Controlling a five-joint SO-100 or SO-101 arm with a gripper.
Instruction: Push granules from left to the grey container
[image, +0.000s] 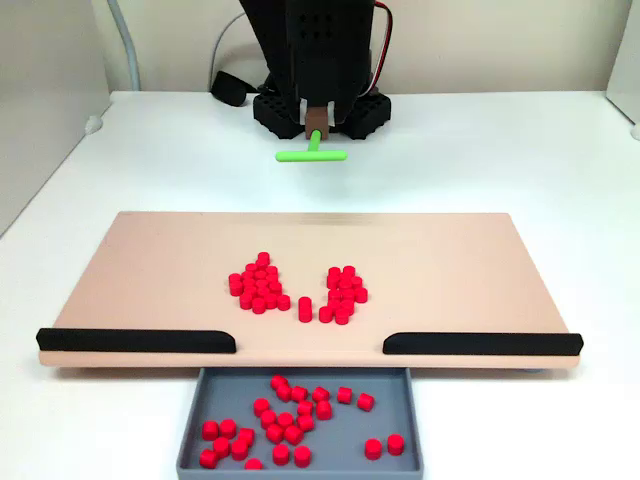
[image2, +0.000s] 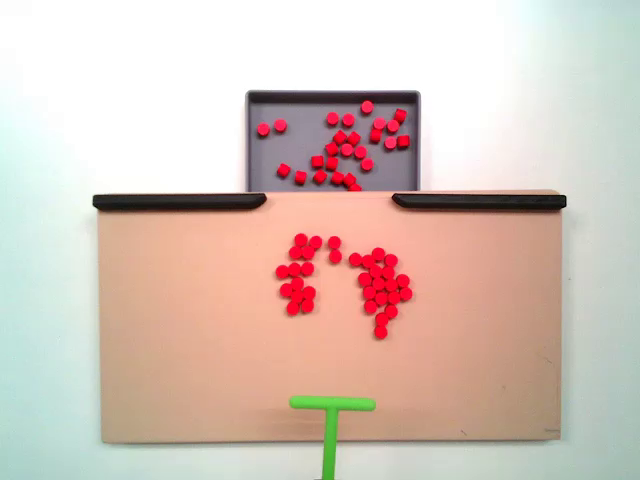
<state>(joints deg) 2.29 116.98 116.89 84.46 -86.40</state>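
A smooth beige board (image: 420, 260) is lying flat on a white table (image: 560, 150), filling the middle of both fixed views. Two matte black strips are running along one long edge, one (image: 137, 340) at the lower left and another (image: 482, 344) at the lower right of the view facing the arm, leaving a gap between them.

The granules (image: 262, 283), small glossy bright-red cylinders, are sitting near the centre of the board in two loose clusters. A second cluster (image: 343, 293) is lying just to the right, with one or two pellets standing apart between them. Seen from above, the clusters (image2: 378, 285) are resting just below the gap.

The grey container (image: 195, 425), a shallow rectangular plastic tray with low walls, is sitting against the gap edge, at the bottom centre of the arm-facing view and top centre from above (image2: 256, 150). More red pellets (image: 290, 420) are scattered inside it.

At top centre, the black arm's gripper (image: 316, 134) is pinching the brown block at the end of the stem of a green T-shaped stick (image: 311, 155), its crossbar hanging beyond the board's far edge. From above, the crossbar (image2: 332, 404) appears over the bottom edge.
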